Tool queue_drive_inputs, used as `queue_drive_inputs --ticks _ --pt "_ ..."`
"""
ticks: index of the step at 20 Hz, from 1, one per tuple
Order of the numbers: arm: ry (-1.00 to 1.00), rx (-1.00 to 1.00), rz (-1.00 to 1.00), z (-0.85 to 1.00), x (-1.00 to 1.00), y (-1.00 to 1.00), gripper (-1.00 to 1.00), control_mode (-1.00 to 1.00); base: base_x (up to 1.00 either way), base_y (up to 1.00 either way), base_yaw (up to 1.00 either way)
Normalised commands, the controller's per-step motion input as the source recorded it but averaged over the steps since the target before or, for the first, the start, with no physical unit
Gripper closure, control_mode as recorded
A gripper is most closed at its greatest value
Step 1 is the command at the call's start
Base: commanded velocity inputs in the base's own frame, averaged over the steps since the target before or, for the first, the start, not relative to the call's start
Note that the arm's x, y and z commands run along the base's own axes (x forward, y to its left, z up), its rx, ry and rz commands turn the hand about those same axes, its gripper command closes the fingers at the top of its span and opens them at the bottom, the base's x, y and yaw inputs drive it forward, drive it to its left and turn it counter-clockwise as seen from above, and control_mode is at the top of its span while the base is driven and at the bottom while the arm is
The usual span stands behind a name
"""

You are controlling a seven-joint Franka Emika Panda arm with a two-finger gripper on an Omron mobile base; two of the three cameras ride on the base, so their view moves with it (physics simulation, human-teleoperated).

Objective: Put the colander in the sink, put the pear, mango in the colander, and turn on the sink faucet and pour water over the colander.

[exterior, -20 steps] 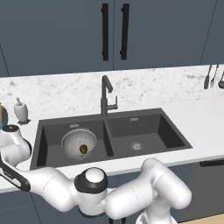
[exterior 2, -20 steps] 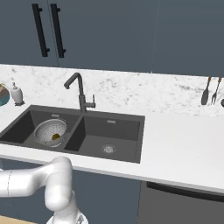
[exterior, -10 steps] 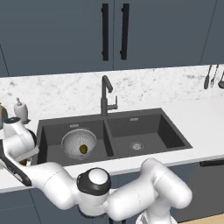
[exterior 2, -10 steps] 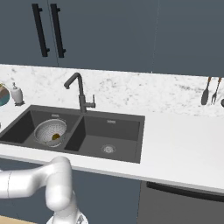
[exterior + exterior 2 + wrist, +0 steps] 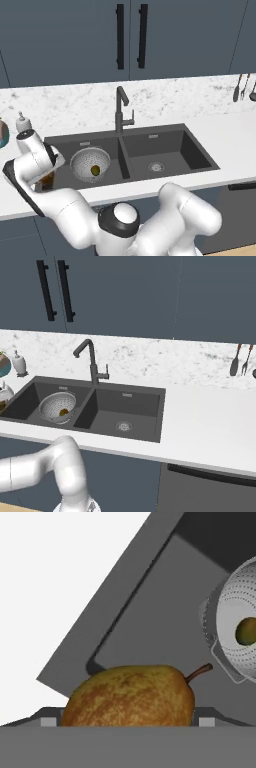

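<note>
Holding pear [image 5: 131, 696] in wide pincer [image 5: 129, 722], fingertips cut off; fruit in colander [image 5: 235, 632] indistinct.

Perforated colander [image 5: 90, 163] sits in the sink's [image 5: 165, 150] left basin, holding seemingly a mango [image 5: 95, 170].

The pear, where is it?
The pear sits between the hand's fingertips, over the sink's left basin, left of the colander.
</note>
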Motion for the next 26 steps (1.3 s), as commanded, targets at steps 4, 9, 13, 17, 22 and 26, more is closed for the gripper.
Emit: queue_drive_inputs --ticks 4,9,13,17,22,26 --pt "-0.17 -0.07 0.0 0.06 0.0 -0.98 1.0 -1.0 0.0 0.0 0.0" --pt "-0.05 -0.01 -0.01 0.08 0.14 -0.97 1.0 -1.0 0.0 0.0 0.0" --pt "0.0 0.0 -0.08 0.09 0.48 -0.75 1.0 -1.0 0.0 0.0 0.0" --pt "0.01 0.0 -0.08 0.03 0.79 -0.46 1.0 -1.0 0.0 0.0 0.0" --pt "0.03 0.02 -0.03 0.0 0.89 -0.28 1.0 -1.0 0.0 0.0 0.0" --pt "0.03 0.04 0.0 -0.01 0.79 -0.13 1.0 -1.0 0.0 0.0 0.0"
